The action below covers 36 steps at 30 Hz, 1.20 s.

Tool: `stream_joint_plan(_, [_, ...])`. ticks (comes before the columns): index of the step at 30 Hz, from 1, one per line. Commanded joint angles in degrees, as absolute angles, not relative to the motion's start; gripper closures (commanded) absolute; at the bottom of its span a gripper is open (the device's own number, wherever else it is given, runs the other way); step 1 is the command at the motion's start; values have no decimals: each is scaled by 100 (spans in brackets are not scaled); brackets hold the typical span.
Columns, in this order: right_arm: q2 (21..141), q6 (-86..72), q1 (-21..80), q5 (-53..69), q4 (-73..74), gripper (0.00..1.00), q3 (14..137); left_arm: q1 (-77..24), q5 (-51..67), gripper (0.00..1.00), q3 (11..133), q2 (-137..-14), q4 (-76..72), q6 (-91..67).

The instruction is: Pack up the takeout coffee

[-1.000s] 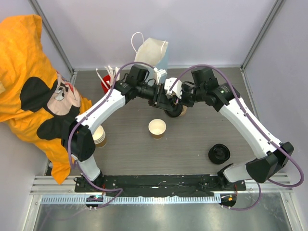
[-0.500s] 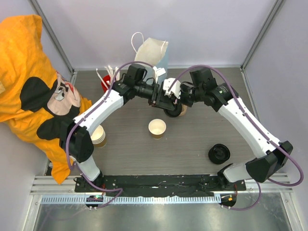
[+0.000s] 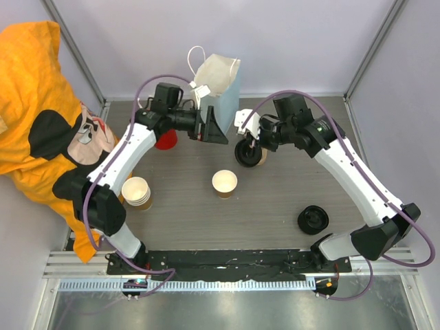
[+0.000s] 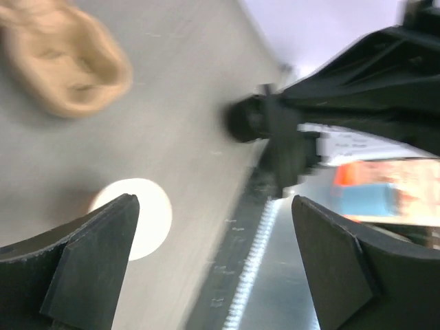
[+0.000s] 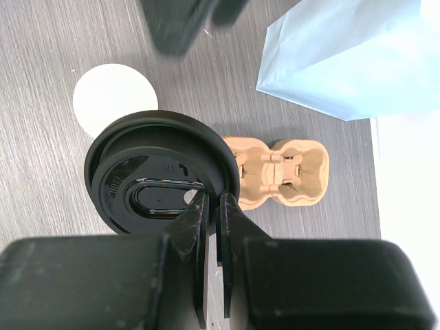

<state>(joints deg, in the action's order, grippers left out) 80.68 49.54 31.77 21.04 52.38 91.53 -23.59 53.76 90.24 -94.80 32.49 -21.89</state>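
My right gripper point(image 3: 245, 143) point(image 5: 213, 201) is shut on the rim of a round black lid point(image 3: 247, 153) point(image 5: 161, 180), held above the table; no cup shows under it. A single lidless tan paper cup point(image 3: 224, 183) point(image 5: 115, 98) point(image 4: 137, 216) stands just in front of it. The takeout coffee, a cup with its lid on, is not in view. My left gripper point(image 3: 213, 129) point(image 4: 213, 261) hangs wide open and holds nothing, left of the lid and in front of the pale blue paper bag point(image 3: 218, 84) point(image 5: 350, 55).
A tan pulp cup carrier point(image 3: 260, 157) point(image 5: 278, 172) point(image 4: 69, 65) lies beside the held lid. A stack of lidless cups point(image 3: 137, 192) stands at the left, loose black lids point(image 3: 313, 220) at the right, a red holder point(image 3: 165, 140) under the left arm. Orange cloth point(image 3: 41, 103) hangs far left.
My left gripper has opened, let go of the lid and pulled back left toward the bag. My right gripper has closed on the lid's rim and stays where it was.
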Motion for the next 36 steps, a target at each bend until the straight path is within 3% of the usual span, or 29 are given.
stream_joint_plan(1, [8182, 4756, 3208, 2039, 5344, 99, 9343, -2250, 4205, 1, 9230, -8808, 4287, -137])
stream_joint_plan(5, [8506, 4475, 3234, 2030, 5510, 99, 9413, -2206, 3315, 0, 8711, -8411, 4517, 824])
stream_joint_plan(9, [8841, 4184, 3339, 1961, 5572, 99, 9448, -2145, 2997, 0, 7922, -8043, 4308, 809])
stream_joint_plan(21, [9588, 3279, 3858, 1749, 5019, 99, 9167, -2030, 3427, 0, 6277, -6979, 3912, 1161])
stream_joint_plan(36, [10327, 2804, 4104, 1530, 4869, 99, 9509, -2030, 3489, 0, 5177, -7295, 2154, 80])
